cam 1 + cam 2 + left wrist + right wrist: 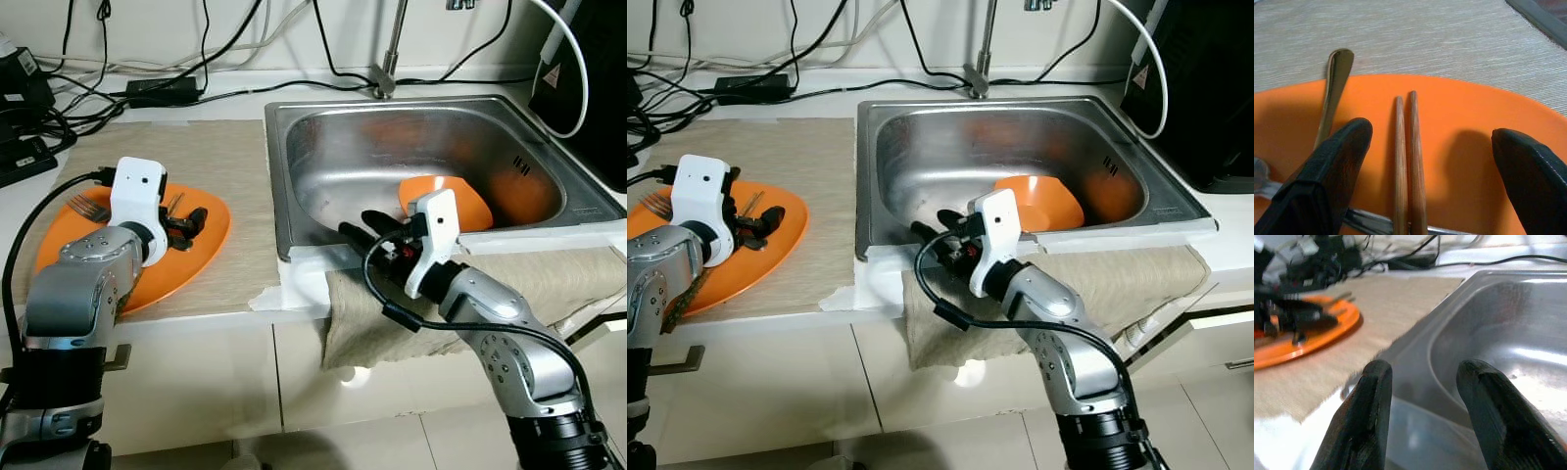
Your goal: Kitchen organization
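Observation:
An orange plate [201, 253] lies on a beige mat left of the sink. On it rest a fork [88, 208], a spoon handle [1334, 83] and a pair of wooden chopsticks [1408, 161]. My left gripper [1432, 147] hovers low over the plate, open, with the chopsticks lying between its fingers, untouched. An orange bowl [475, 208] sits inside the steel sink [392, 147] at its front right. My right gripper [367, 230] is at the sink's front edge, pointing left, open and holding nothing.
A beige towel [549, 279] hangs over the counter's front edge below the sink. The tap [390, 59] stands behind the basin. Black cables and a power adapter [162, 90] lie along the back wall. A black appliance [588, 78] stands at the right.

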{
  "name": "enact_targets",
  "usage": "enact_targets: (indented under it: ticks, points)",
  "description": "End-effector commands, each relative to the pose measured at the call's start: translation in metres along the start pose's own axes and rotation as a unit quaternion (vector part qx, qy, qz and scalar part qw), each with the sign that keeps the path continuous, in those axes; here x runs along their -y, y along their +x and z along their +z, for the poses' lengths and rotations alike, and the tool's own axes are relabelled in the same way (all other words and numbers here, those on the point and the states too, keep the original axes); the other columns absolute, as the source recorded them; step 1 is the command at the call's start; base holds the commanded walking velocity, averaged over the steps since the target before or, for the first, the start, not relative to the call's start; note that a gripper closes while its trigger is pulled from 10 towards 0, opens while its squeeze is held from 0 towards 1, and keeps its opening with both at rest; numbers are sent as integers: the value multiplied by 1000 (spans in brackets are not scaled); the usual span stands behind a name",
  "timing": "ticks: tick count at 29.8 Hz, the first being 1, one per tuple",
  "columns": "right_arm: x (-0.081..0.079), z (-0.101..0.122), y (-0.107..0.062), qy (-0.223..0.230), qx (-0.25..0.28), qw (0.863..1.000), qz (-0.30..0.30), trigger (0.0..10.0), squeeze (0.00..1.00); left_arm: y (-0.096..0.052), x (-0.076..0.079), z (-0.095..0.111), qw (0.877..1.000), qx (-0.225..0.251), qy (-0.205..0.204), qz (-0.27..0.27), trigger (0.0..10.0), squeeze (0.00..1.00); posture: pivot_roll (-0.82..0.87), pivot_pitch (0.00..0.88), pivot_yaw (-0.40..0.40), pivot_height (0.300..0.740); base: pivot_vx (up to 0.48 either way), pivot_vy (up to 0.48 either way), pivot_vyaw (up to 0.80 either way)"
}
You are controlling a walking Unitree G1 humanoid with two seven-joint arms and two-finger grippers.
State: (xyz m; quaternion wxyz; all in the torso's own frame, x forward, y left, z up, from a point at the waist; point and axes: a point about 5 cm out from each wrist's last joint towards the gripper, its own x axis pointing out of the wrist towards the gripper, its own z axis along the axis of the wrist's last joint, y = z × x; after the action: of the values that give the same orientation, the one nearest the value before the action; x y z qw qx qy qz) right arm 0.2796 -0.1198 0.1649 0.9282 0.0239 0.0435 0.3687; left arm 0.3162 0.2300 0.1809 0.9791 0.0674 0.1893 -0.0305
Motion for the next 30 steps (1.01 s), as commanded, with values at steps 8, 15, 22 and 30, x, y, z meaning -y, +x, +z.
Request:
enact_targets:
  ticks: [8,15,22,30]
  points:
    - [53,-2,-13,-114,-43,992,-29,10000,0,3,-2,-1,1000,0,-4,11,10000,0,85,22,-3,740,0,0,0]
    - [37,2,1,-121,-15,992,12,10000,0,1,-2,-3,1000,0,-5,16,10000,0,94,22,-7,740,0,0,0]
    - [13,2,17,-107,19,991,74,10000,0,2,-3,-2,1000,3,-5,20,10000,0,98,22,-8,740,0,0,0]
    - [3,7,25,-82,41,993,78,10000,0,1,-3,-2,1000,2,-1,21,10000,0,99,25,-4,740,0,0,0]
